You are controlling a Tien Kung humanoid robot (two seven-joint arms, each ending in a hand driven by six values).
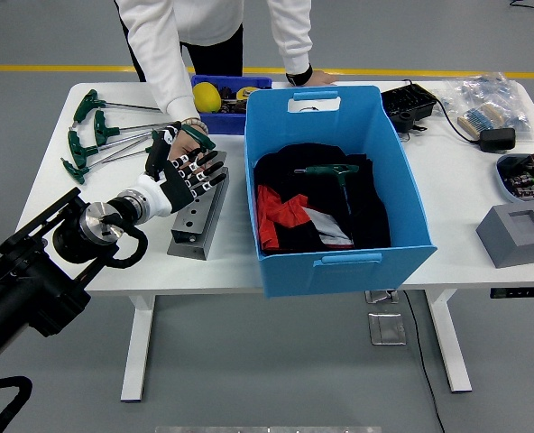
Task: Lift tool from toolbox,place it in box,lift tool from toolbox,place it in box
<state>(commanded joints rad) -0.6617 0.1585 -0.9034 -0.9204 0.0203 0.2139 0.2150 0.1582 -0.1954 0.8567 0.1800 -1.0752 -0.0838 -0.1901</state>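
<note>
The left robot hand is reaching in from the desk's near-left corner with its fingers spread and gripping nothing, hovering over the far end of a grey metal tool block that is lying near the front edge. A person's hand is coming down from the far side just beyond the fingertips, holding a green T-handled tool right above them; whether the tool is touching the robot hand cannot be told. More green-handled T-wrenches are lying near the desk's far-left corner. The big blue box is sitting mid-desk, with one green T-handle tool already resting inside on dark cloth. A small blue bin is sitting at the far edge to the left of the box.
</note>
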